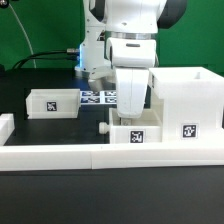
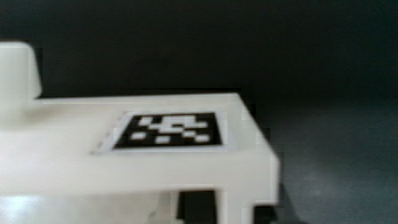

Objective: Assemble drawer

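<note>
Drawer housing (image 1: 186, 98): biggest part, tall and boxy. Stands upright on the black surface (image 1: 60, 205) at the exterior view's right, with a tag (image 1: 187, 130) low on its front. Next in size, middle box (image 1: 120, 138): small, open-topped, just beside the housing and just behind the long border block (image 1: 60, 158), tagged face forward. Then left box (image 1: 38, 103): same kind, well apart at the exterior view's left. Behind and between the two boxes, marker board (image 1: 98, 97), flat on the surface. Middle box's right end already partly slotted into the housing.

Pincer (image 1: 128, 112): hangs straight over the middle box, tips hidden behind the rim. Cannot tell whether apart, together or clamped on a wall.

Handling, as a judgement: likely hollow plastic, so light and stiff, not fragile, but smooth and apt to slip or twist in a narrow pinch. Best taken by one thin box wall, a tip on either side, near mid-length. Housing too broad to span; better braced than lifted.

Exterior view: whole layout and the arm's place. Wrist view: only a blurred close look at a tagged white face with dark slots below. No housing, no left box, no clear sight of the tips.
</note>
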`<action>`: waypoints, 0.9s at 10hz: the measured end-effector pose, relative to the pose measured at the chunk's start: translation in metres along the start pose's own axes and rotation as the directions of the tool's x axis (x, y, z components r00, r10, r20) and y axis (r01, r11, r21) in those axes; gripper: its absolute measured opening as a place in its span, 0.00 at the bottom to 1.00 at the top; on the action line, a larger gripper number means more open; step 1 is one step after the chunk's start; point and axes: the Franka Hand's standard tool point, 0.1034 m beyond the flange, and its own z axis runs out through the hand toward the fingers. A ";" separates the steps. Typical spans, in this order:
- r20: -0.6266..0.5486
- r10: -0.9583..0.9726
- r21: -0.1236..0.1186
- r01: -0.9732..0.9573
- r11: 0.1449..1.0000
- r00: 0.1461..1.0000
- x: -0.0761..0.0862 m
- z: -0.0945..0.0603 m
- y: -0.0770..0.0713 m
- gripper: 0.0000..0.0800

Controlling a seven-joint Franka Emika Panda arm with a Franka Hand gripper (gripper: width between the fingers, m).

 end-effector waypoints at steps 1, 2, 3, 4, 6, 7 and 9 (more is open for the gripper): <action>0.000 -0.001 -0.001 0.001 1.000 1.000 0.000 0.000 0.000 0.05; 0.000 -0.007 -0.003 0.007 1.000 1.000 0.001 0.001 0.000 0.05; 0.002 -0.019 -0.004 0.019 1.000 1.000 0.003 0.000 0.000 0.05; 0.003 -0.020 -0.002 0.020 1.000 1.000 0.003 0.000 0.000 0.05; 0.005 -0.024 0.000 0.024 1.000 1.000 0.002 0.000 0.000 0.05; 0.005 -0.021 0.000 0.021 1.000 1.000 0.002 0.000 0.000 0.05; 0.005 -0.020 0.000 0.020 1.000 1.000 0.002 0.000 0.000 0.05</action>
